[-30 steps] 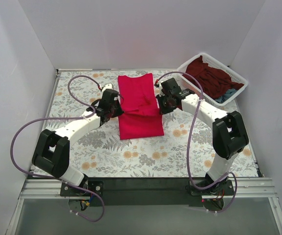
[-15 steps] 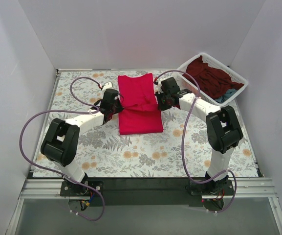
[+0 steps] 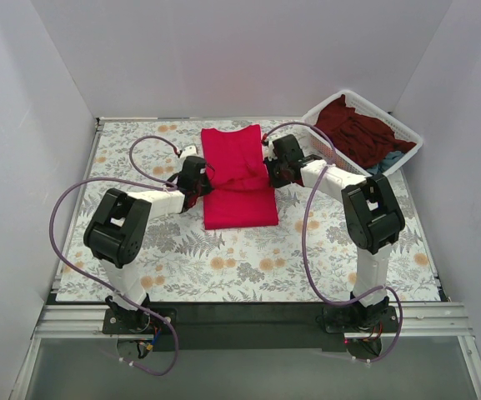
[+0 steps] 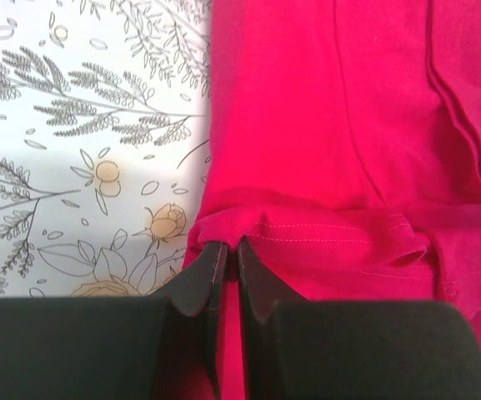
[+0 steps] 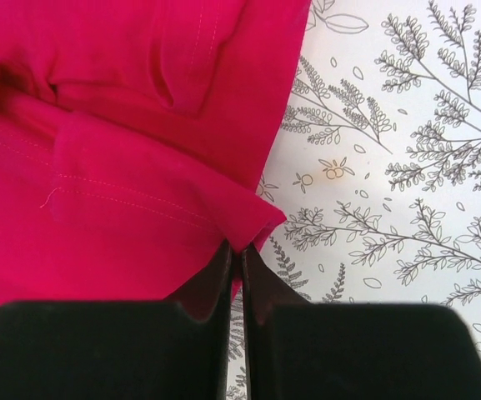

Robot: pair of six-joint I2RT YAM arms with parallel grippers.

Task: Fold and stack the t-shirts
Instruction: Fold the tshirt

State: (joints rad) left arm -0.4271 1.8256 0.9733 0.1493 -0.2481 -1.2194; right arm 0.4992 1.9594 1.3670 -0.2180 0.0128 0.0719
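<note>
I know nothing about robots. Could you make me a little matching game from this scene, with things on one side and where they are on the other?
Things:
1. red t-shirt
2. maroon shirt
3. left gripper
4. white basket

Places or states:
A. lying in the basket
B. shut on the red shirt's left edge
C. far right corner of the table
D. lying mid-table

Pairs: 1-D, 2-A, 3-B, 4-C.

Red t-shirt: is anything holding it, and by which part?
The left gripper pinches the red t-shirt at its stitched hem; the right gripper pinches the opposite hem corner.
</note>
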